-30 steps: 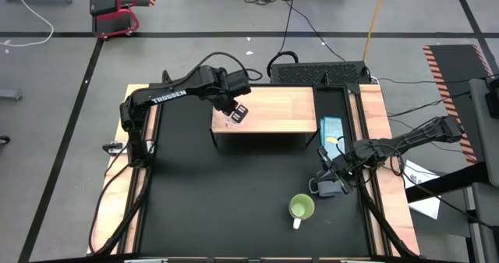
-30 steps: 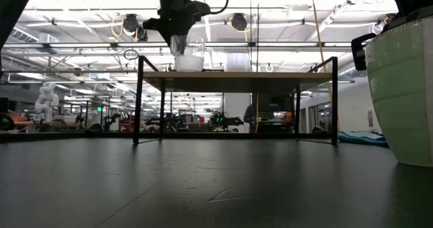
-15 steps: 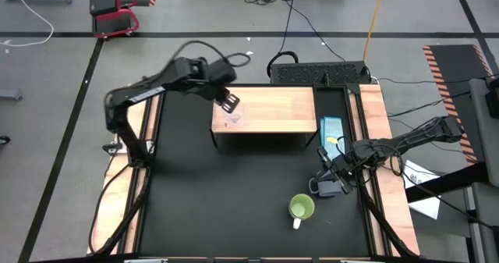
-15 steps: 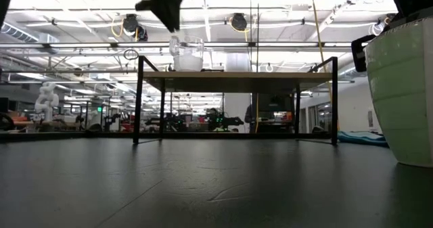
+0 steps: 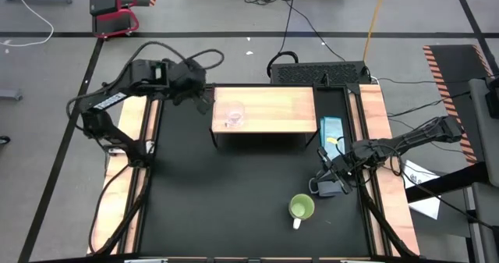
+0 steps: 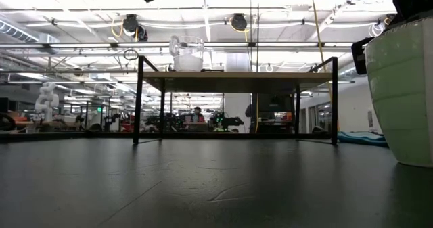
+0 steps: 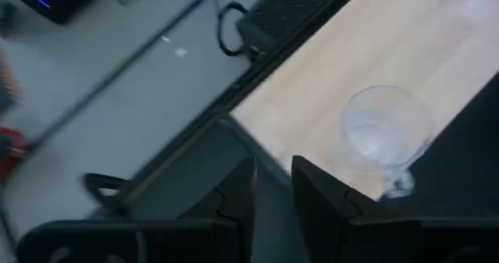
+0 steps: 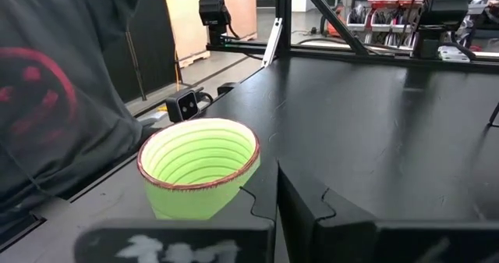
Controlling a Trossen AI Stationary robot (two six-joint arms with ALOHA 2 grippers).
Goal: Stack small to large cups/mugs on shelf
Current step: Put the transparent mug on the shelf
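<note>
Your left gripper [image 5: 204,101] hung beside the shelf [image 5: 273,111], seemingly slightly parted and empty; the glass cup [image 5: 233,116] stood free. Right gripper [image 5: 318,186] was closed, empty.

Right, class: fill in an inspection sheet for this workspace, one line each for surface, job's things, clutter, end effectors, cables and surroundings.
Surface: black table top, bare in the middle.
Job's things: clear glass cup upright at the left end of the shelf; lime-green mug on the table; a third, grey-blue mug by the right end effector.
Clutter: light-blue packet beside the shelf.
End effectors: left end effector slightly open, empty, off the shelf's left end; right end effector shut, empty, by the green mug.
Cables: black cables on the floor behind the table.
Surroundings: red stool; a dark sleeve nearby.
</note>
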